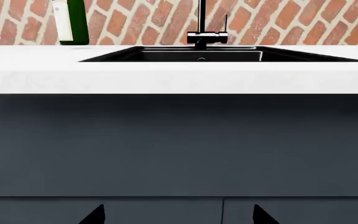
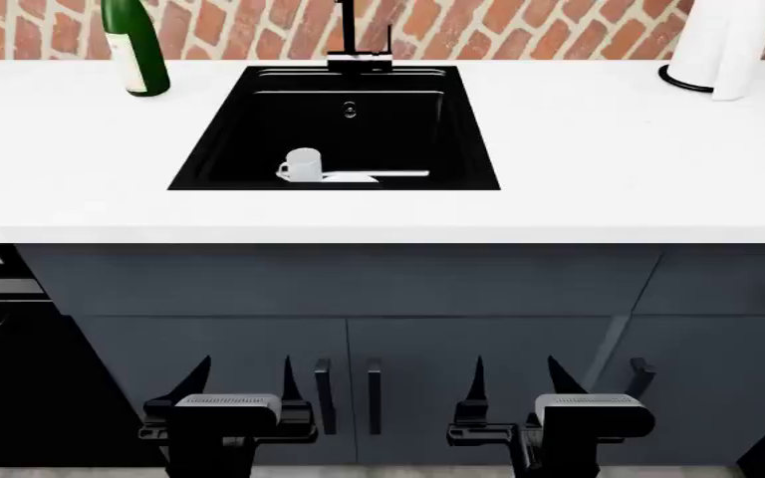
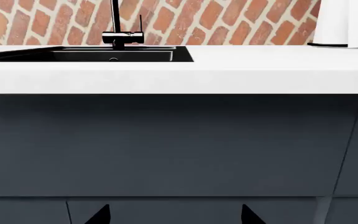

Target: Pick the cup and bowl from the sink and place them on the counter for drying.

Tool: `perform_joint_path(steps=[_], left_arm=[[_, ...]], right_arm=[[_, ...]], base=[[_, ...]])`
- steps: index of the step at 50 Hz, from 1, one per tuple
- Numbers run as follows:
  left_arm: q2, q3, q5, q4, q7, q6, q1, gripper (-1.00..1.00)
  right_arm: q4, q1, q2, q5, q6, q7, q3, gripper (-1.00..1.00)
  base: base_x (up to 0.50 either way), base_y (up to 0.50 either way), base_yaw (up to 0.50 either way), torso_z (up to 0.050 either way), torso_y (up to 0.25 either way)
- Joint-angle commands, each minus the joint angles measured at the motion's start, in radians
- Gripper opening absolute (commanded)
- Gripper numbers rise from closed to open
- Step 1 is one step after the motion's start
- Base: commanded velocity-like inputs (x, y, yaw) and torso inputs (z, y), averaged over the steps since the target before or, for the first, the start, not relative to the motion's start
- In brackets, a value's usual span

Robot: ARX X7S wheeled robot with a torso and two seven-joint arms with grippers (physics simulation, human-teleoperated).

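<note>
The white mug [image 2: 304, 164] is seen upright low in the black sink [image 2: 223, 149], with the shallow bowl [image 2: 356, 177] just beside it. Both the left gripper [image 2: 239, 383] and the right gripper [image 2: 514, 383] are held spread and empty at the frame's bottom, apparently awaiting approach.

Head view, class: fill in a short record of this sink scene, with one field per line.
cup: white cup upright in the sink, near its front wall
bowl: white bowl beside the cup, partly hidden by the sink's front edge
counter: white counter, holds a green bottle
left gripper: open, low before the cabinets
right gripper: open, low, empty
</note>
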Motion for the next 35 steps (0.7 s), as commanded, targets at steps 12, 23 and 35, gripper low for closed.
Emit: perform_joint_path(steps=[12,23,35], left_arm=[[-0.047,0.049,-0.063,0.001,-0.039,-0.005,0.001,1.0],[-0.064,0.071,-0.072,0.003,-0.071,-0.002,0.0,1.0],[-0.079,0.087,-0.076,0.002,-0.102,-0.023,-0.006,1.0]], right_arm=[[0.026,0.008,0.047,0.054,-0.018,0.031,-0.065,1.0],[0.025,0.007,0.063,0.085,-0.025,0.052,-0.076,1.0],[0.029,0.011,0.079,0.089,-0.018,0.077,-0.095,1.0]], base=[[0.0,0.0,0.0,0.0,0.0],[0.03,0.18,0.0,0.0,0.0],[0.14,0.29,0.0,0.0,0.0]])
